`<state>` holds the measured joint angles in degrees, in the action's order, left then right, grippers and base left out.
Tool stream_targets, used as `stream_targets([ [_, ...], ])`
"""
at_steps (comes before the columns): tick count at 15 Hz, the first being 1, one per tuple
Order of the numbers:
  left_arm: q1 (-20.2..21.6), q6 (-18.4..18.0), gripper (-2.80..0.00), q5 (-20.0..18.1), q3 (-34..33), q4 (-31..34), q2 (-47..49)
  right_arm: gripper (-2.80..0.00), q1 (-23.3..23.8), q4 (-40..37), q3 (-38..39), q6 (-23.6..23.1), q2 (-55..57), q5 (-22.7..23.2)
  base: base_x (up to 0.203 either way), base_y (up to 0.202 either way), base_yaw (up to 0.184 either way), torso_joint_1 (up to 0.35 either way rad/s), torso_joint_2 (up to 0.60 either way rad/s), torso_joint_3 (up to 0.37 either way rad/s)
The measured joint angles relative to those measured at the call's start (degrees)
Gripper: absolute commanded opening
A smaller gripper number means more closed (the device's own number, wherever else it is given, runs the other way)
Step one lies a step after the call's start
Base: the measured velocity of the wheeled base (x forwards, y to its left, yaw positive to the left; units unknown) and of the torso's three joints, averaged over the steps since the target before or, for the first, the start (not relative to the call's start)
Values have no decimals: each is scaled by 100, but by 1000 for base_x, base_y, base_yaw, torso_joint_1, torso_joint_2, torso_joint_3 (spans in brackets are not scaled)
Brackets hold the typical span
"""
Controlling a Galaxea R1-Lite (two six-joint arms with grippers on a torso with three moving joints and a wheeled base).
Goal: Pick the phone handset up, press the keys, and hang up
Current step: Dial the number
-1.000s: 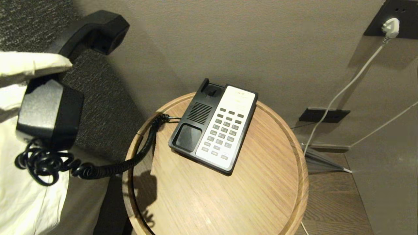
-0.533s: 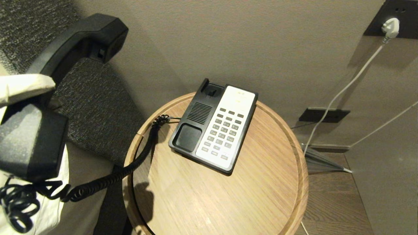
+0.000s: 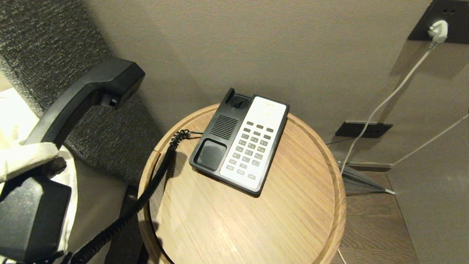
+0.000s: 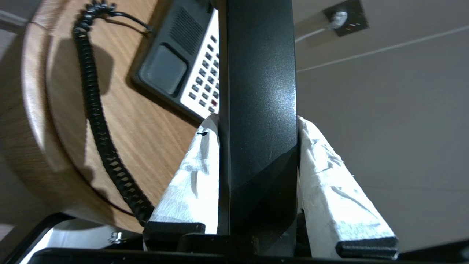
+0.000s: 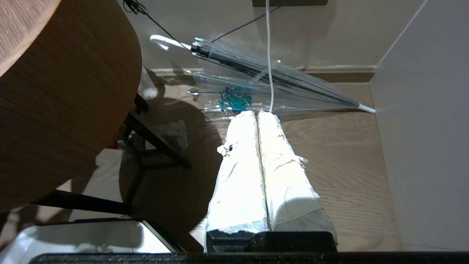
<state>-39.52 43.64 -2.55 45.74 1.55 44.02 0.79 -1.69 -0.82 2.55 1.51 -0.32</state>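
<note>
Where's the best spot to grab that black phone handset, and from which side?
The narrow straight bar in the middle of the phone handset, between its two blocky ends. Close on its two long flat sides, coming square across its length. That is how the left gripper holds it now, jaws flat against both sides, so the fat ends should stop it sliding out.

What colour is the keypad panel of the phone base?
White, with grey keys; the phone base around it is black. Best seen in the head view.

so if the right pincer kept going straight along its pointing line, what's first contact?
Likely the clear folded umbrella lying on the wood floor just past the shut right pincer; the white cable crosses there too. Depth is unclear, so it might hit the floor first.
</note>
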Motion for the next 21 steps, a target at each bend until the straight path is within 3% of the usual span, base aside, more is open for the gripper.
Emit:
stream_targets([
  [3,2,5,-280,-75,-65,-252,-39,-280,0,-28,-18,-77,-4,14,0,0,0,0,0,0],
  [5,2,10,-280,-75,-120,-480,-58,-280,0,-229,-501,-30,-6,53,0,0,0,0,0,0],
  [10,6,8,-280,-83,-131,-571,-142,-280,-2,-2092,-3552,236,368,472,0,0,0,0,0,0],
  [12,5,13,-280,-92,-142,-571,-157,-280,-11,-2048,-4333,457,1237,648,0,0,0,0,0,0],
  [16,6,15,-280,-88,-126,-655,-157,-280,-140,-1723,-5412,781,4012,1000,0,0,0,0,0,0],
  [18,5,17,-280,-83,-135,-692,-144,-280,-620,-1350,-5733,1075,5326,1003,0,0,0,0,0,0],
  [21,5,19,-280,-89,-165,-733,-144,-280,-2187,-294,-6038,1551,6948,147,0,0,0,0,0,0],
])
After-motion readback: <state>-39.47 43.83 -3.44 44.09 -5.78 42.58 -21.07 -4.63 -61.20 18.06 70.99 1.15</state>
